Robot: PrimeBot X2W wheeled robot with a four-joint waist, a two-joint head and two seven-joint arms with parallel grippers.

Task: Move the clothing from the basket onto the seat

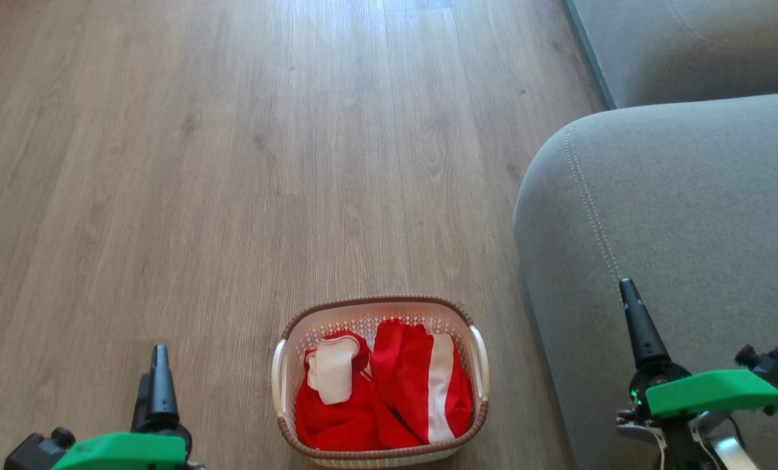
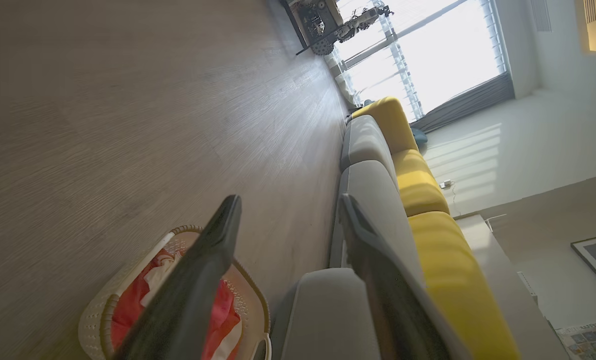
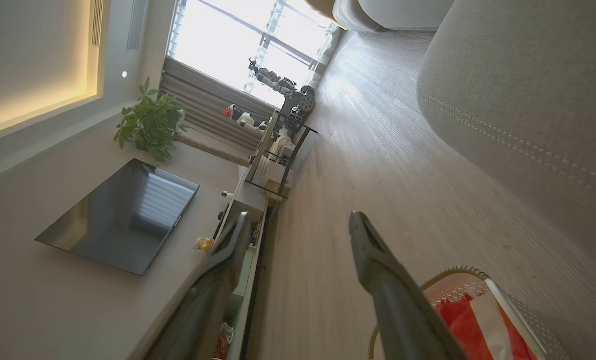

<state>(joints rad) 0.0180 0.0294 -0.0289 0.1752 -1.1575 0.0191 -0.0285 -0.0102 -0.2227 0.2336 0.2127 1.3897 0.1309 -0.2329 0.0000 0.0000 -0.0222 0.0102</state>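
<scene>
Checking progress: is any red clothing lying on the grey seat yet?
No, the clothing lies inside the basket on the floor, beside the seat.

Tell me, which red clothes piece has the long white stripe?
The garment on the right of the basket; the left garment shows a folded white patch instead.

Basket (image 1: 376,301) stands on the wood floor (image 1: 232,163), just left of the seat (image 1: 689,215), beside its rounded side. Red-and-white clothing (image 1: 389,391) lies heaped inside. Left gripper (image 1: 160,372) hangs over floor left of basket; right gripper (image 1: 632,310) over the seat's edge.
</scene>
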